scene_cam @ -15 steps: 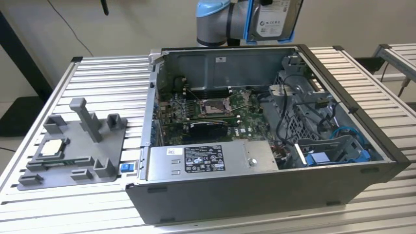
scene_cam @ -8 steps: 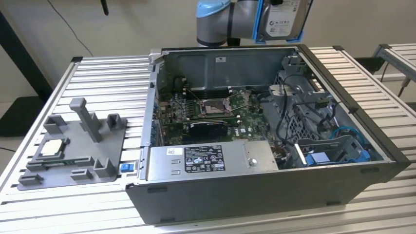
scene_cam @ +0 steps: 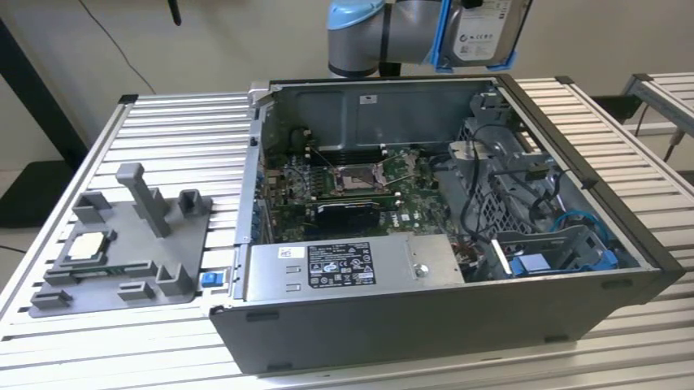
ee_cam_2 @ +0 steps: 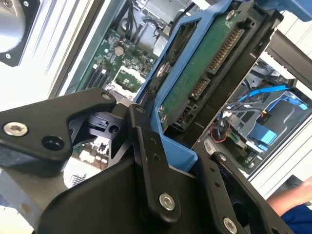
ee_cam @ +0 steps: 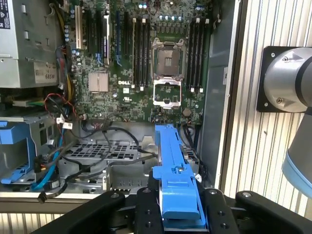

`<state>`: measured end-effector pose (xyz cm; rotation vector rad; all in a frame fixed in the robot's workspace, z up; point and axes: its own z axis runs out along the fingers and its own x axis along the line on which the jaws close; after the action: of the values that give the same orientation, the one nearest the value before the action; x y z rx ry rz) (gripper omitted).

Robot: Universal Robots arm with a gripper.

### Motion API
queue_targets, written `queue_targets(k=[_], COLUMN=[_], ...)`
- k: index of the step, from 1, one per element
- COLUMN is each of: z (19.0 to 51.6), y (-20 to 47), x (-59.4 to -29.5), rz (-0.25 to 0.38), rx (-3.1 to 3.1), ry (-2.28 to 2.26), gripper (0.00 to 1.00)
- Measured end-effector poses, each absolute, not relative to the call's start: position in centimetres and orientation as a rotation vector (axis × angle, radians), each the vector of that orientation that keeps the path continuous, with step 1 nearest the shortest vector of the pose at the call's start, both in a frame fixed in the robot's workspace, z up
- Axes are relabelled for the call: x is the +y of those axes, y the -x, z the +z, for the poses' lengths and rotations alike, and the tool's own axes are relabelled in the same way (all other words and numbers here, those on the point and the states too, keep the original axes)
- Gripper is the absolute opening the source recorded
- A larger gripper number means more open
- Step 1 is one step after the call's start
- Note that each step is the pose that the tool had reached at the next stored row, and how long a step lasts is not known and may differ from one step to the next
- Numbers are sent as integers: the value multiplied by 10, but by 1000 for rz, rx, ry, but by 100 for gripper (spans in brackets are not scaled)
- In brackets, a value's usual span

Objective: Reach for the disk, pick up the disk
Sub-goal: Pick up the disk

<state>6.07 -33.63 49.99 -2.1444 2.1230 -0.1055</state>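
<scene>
So the disk [scene_cam: 475,34] was held up at the top of the exterior view, above the back edge of the open computer case [scene_cam: 564,292], label side facing out, blue rails on both edges. In the second wrist view the tool [ee_cam_2: 187,151] was seen pinching the disk [ee_cam_2: 204,73] by its blue rail, and the green circuit-board underside with its connectors was visible there. In the first wrist view the disk [ee_cam: 176,180] was seen edge-on as a blue strip clamped between the black fingers [ee_cam: 146,209], with the motherboard [ee_cam: 141,63] laid out in the upper middle. A grey stand [scene_cam: 130,244] with a small silver chip [scene_cam: 87,244] sat on the worktop [scene_cam: 174,130] at the exterior view's left.
</scene>
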Motion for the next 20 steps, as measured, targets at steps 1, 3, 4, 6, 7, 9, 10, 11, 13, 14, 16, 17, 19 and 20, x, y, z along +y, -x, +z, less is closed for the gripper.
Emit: queue_targets(k=[1, 3, 4, 6, 7, 9, 10, 11, 13, 14, 16, 17, 19, 20], z=[500, 500, 500, 500, 500, 500, 500, 500, 500, 500, 500, 500, 500, 500], y=[-61, -61, -61, -61, -61, -61, -61, -61, -61, -61, -61, -61, -61, -61], x=[-336, -336, -336, -337, -337, -337, -338, -338, -339, -340, -342, -344, -346, -348], rz=[-106, -106, -105, -106, -105, -106, -106, -106, -105, -105, -105, -105, -105, -105], rx=[2123, 2123, 2123, 2123, 2123, 2123, 2123, 2123, 2123, 2123, 2123, 2123, 2123, 2123], ry=[2144, 2144, 2144, 2144, 2144, 2145, 2145, 2145, 2145, 2144, 2145, 2145, 2145, 2145], gripper=[0, 0, 0, 0, 0, 0, 0, 0, 0, 0, 0, 0, 0, 0])
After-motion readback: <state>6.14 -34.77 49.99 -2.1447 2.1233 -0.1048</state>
